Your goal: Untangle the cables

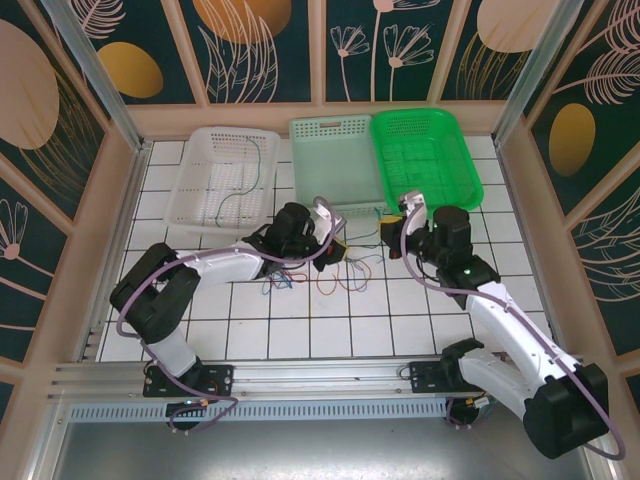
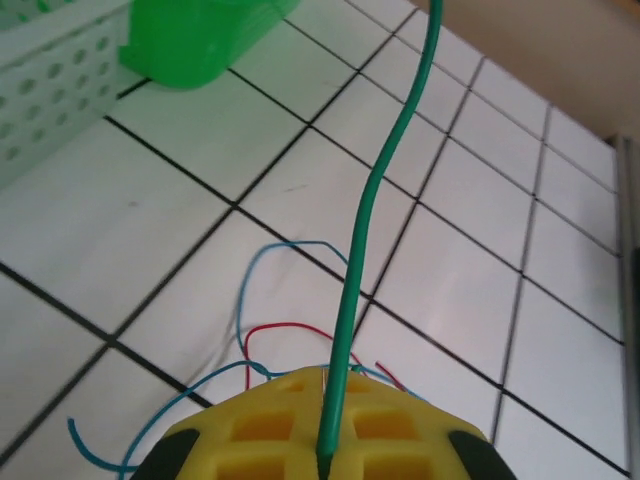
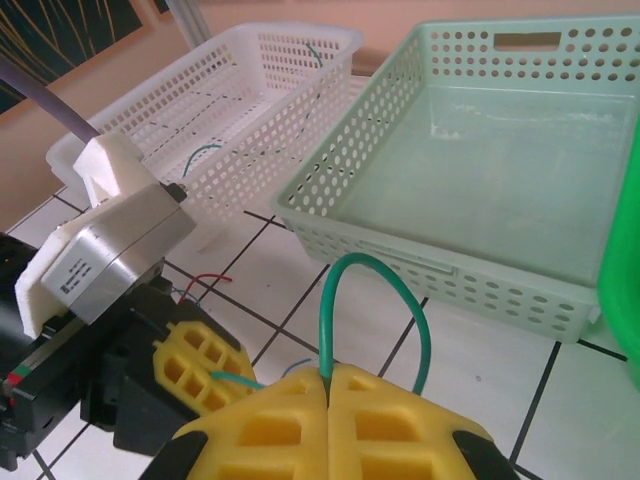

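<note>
I see 2 arms, left arm & right arm: white shells, black joints + bases, lilac-grey cable looped along each. Left gripper, right gripper: yellow waffle-grid pads, black backing. Left wrist block silver w/ white bracket, small label.

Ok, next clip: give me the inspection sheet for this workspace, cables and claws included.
Surface: white tiled table, dark grout lines.
Job's things: green cable lifted off the tiles; red cable and blue cable loose on the tiles under it; another thin cable lies in the white basket.
Clutter: pale green basket and bright green basket at the far edge.
Grippers: left claw shut on the green cable; right claw shut on a green cable, apparently the same one.
Cables: lilac-grey arm cable trails from the left wrist.
Surroundings: metal frame, floral wall panels.
</note>
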Controlling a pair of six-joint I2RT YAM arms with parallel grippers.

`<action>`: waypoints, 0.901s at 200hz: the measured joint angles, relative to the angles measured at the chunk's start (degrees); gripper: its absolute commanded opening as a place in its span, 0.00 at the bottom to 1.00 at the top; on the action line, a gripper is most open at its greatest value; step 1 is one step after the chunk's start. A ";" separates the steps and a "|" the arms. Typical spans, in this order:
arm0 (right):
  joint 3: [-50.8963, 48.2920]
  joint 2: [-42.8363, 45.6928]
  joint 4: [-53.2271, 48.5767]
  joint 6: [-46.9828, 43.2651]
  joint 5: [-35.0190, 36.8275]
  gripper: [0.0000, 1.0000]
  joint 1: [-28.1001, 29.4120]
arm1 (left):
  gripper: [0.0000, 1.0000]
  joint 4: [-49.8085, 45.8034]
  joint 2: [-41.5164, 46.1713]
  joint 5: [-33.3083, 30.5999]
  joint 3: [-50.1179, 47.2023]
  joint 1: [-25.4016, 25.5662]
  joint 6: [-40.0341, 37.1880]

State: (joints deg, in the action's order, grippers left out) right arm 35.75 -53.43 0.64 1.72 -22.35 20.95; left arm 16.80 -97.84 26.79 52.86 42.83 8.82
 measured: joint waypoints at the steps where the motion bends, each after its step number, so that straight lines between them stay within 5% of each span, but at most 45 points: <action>1: 0.00 0.00 -0.02 0.09 -0.07 0.00 -0.09 | 0.00 -0.13 -0.02 -0.22 0.09 0.00 -0.11; 54: 0.66 -4.59 -1.09 9.97 -12.13 0.00 -8.90 | 0.00 -7.82 -3.19 -18.99 4.24 2.36 -3.13; 99: 1.11 -9.49 2.58 28.13 -28.72 0.00 -19.69 | 0.00 -11.39 -6.97 -32.06 8.39 5.99 -6.64; 180: 2.58 -14.86 3.43 40.79 -44.30 0.00 -22.18 | 0.00 -12.55 -8.94 -47.95 8.87 9.51 -10.38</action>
State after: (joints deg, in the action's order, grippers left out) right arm 38.33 -68.29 4.08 42.50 -66.65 -1.23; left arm 4.25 -106.78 -21.17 61.73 52.34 -1.56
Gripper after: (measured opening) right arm 0.048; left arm 0.057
